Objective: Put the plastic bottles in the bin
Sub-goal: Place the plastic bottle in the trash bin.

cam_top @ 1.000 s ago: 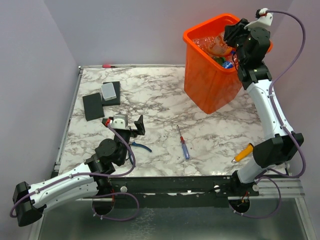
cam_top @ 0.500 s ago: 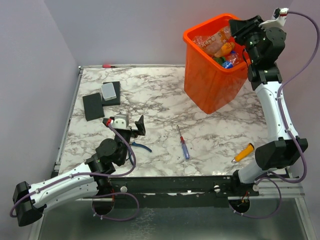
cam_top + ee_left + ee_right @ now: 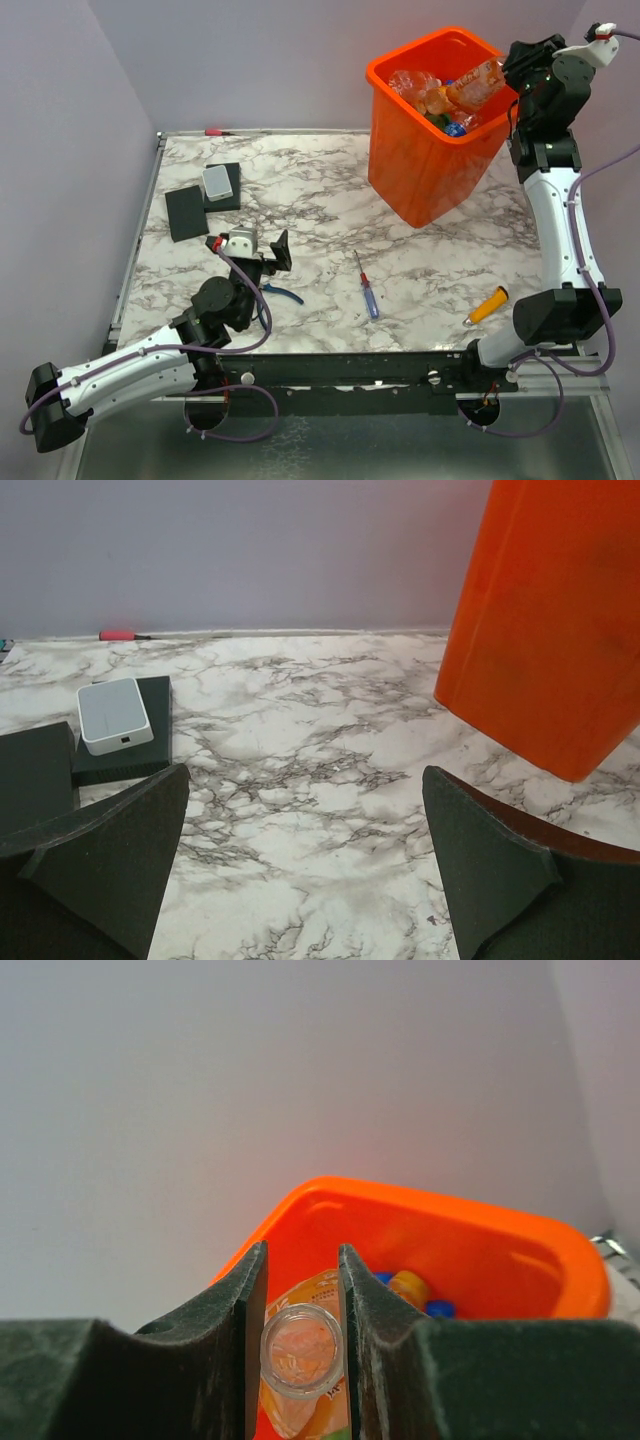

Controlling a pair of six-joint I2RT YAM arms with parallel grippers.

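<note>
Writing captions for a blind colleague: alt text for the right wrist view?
The right gripper grips a clear, orange-labelled bottle end-on over the orange bin with other bottles inside. Plain grey wall behind.

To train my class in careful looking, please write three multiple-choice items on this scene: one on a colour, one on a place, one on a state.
1. The bin is: A blue; B green; C orange.
2. The screwdriver lies: A on the table; B in the bin; C on a shelf.
3. The right fingers are: A open, empty; B shut on a bottle; C resting on the table.
Answers: C, its walls are bright orange; A, it lies flat on the marble top; B, the bottle's neck sits clamped between them over the bin.
</note>
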